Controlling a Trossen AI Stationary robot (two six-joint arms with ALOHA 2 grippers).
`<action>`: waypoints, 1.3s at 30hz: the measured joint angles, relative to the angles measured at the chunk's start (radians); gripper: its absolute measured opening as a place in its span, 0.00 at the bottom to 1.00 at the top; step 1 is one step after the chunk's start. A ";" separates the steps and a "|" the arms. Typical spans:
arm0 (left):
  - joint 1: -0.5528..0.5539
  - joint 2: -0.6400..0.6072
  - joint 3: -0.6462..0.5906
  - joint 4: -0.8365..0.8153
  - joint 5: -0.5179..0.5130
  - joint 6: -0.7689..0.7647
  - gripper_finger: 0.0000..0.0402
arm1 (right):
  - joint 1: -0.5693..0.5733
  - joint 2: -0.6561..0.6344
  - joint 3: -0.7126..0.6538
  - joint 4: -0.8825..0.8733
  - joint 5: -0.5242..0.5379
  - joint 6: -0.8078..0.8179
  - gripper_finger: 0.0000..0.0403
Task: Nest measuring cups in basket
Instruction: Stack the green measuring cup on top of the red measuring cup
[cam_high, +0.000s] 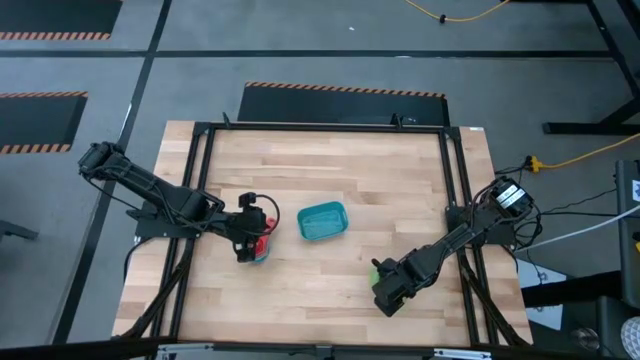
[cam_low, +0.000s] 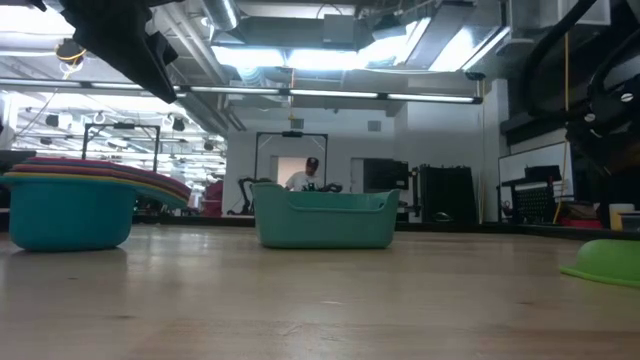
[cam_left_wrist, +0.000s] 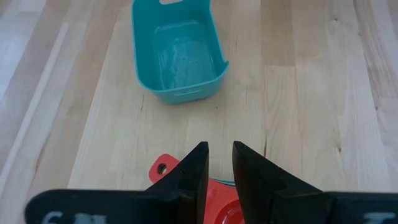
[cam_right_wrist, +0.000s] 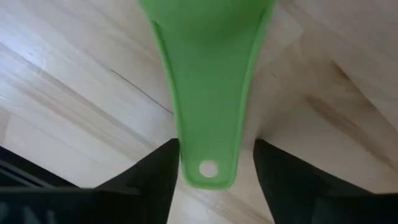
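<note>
The basket (cam_high: 323, 221) stands near the middle of the wooden table (cam_high: 330, 165), and it is empty: the left wrist view shows only its bare, smooth bottom. It is a small rounded tub of teal plastic with a thick rim and a small cut-out in one end wall.

To the left of it, a short way apart, is a stack of measuring cups (cam_low: 75, 205). In the low view the lowest one is a light blue cup with several thin coloured rims nested above it; the red cup (cam_left_wrist: 208, 193) lies on top. The left tool (cam_high: 248, 243) is over this stack. Its fingers (cam_left_wrist: 186, 177) stand with a narrow gap between them, just above the red handle with its small hanging hole, and they hold nothing.

The green cup (cam_right_wrist: 208, 74) lies alone on the right front part of the table, well apart from the basket. The right tool (cam_high: 388, 290) is at its handle end: the flat green handle, also with a hole, lies between the two open fingers (cam_right_wrist: 155, 180), but they do not press it.

I judge that these cups are light, stiff and rather slippery, with thin walls. The best place to take hold is the flat handle, pinched across its width. A nested stack can come apart if only the top cup is lifted. The basket is also light, so it may slide when a cup is pushed in.
</note>
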 joint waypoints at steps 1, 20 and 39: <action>0.000 0.000 0.000 0.000 0.000 0.000 0.17 | 0.000 0.000 0.000 0.000 0.000 0.000 0.52; 0.000 0.000 0.000 0.000 0.000 0.000 0.17 | 0.000 0.002 0.000 -0.046 0.006 0.000 0.34; 0.000 0.000 0.000 0.000 0.000 0.000 0.17 | 0.000 0.000 0.000 -0.045 0.020 -0.009 0.19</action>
